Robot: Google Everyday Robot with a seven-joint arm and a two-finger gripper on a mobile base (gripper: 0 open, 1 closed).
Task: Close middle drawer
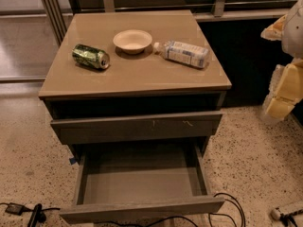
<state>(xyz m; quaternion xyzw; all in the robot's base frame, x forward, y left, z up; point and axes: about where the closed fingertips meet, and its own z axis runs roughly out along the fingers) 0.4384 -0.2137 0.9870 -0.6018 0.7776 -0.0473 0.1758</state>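
The middle drawer (142,209) is pulled far out toward the camera at the bottom of the grey-brown cabinet. Its plain flat front is at the lower edge of the view, and its shallow grey box interior (142,176) is empty. My gripper (279,103) and the pale cream and white arm hang at the far right edge. They are above the floor, well to the right of the cabinet and apart from the drawer, touching nothing.
Above the open drawer, a drawer front with small pale scratch marks (137,126) sticks out a little. On the cabinet top (142,79) lie a green can (91,56), a white bowl (132,40) and a plastic bottle (182,53). Black cables (227,207) run on the floor by the drawer front.
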